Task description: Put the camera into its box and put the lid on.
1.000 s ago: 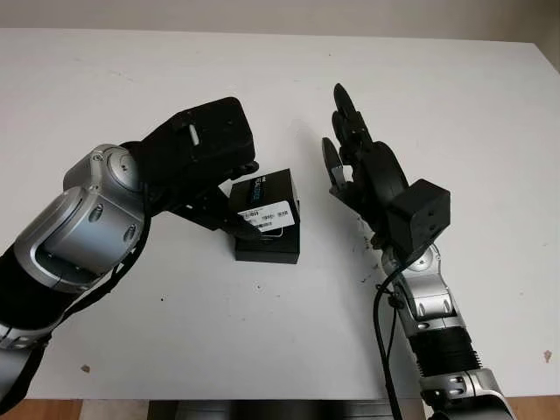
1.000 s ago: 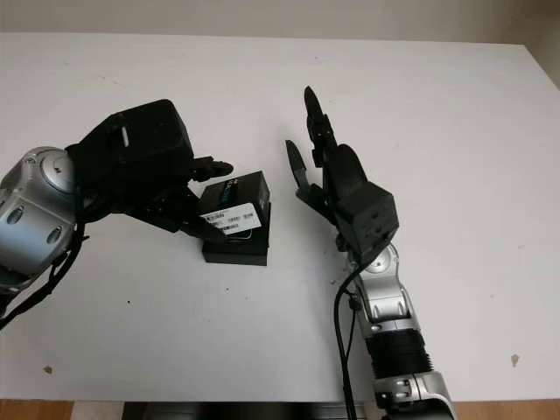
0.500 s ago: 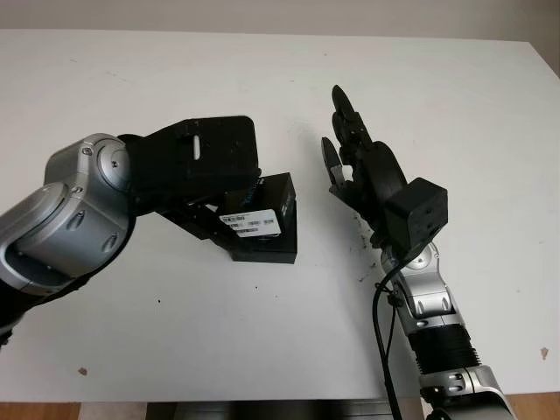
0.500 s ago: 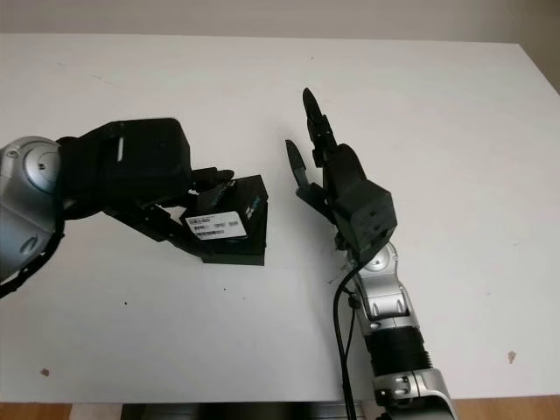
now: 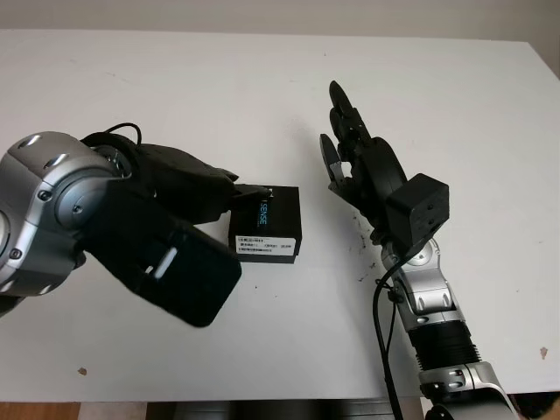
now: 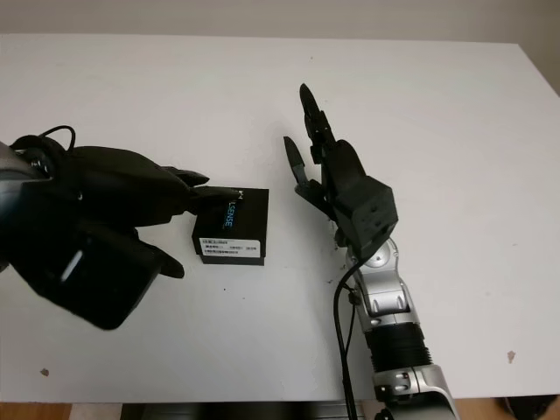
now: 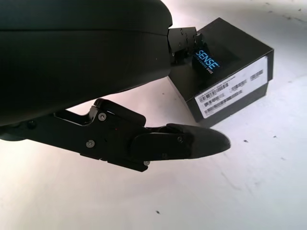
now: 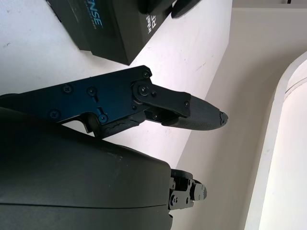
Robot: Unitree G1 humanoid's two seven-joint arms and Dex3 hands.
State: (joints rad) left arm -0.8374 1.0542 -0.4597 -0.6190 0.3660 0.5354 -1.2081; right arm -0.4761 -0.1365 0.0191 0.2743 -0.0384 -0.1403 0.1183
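Box of black card (image 5: 266,234), rectangular and closed, with the blue-white word SENSE on its lid and a white barcode label on the side facing the desk's near edge, lies flat near the middle of the white desk (image 5: 175,79), a little toward the left edge. The left hand (image 5: 206,188), black and three-fingered, is just beside the box on its left; one fingertip (image 5: 259,190) touches the box's far left corner, while the thumb (image 7: 192,143) hangs free over bare desk near the labelled side, so the hand is released, not gripping. The right hand (image 5: 350,153), black as well, is held about level to the right of the box, near it but apart, its fingers pointing toward the desk's far edge, open and holding nothing. Small dark specks (image 5: 363,241) mark the desk beside the right wrist.
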